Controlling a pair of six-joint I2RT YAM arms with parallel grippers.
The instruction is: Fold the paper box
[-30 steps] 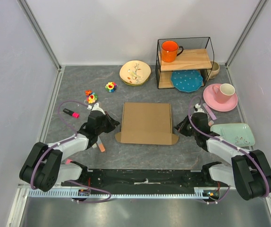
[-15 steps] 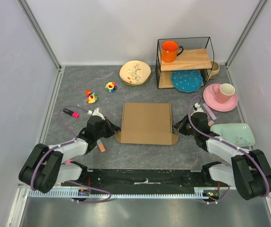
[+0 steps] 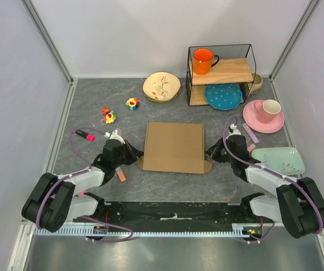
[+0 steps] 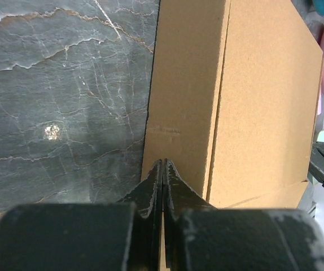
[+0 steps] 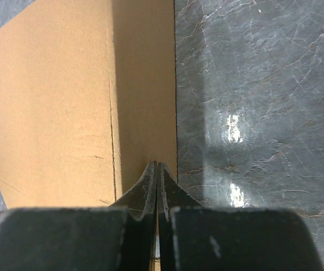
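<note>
The paper box (image 3: 173,147) is a brown cardboard box standing mid-table, with its lid down and its front flap still out. My left gripper (image 3: 135,154) is shut, its tips at the box's left side wall (image 4: 182,113), low and near the front corner. In the left wrist view the closed tips (image 4: 163,161) are at that wall with nothing between them. My right gripper (image 3: 209,153) is shut too, its tips (image 5: 156,164) at the right side wall (image 5: 145,84). The main panel shows in both wrist views (image 4: 263,101) (image 5: 55,96).
A wire shelf (image 3: 221,70) with an orange mug (image 3: 203,60) and a blue plate (image 3: 223,96) stands behind. There are a cream plate (image 3: 161,86), a pink cup on a saucer (image 3: 263,116), a green dish (image 3: 280,160), a pink marker (image 3: 84,135), flower toys (image 3: 110,117) and an orange marker (image 3: 119,175).
My left gripper has moved slightly to the front at the box's left edge. My right gripper has edged left onto its right edge. The box's front flap has stayed out.
</note>
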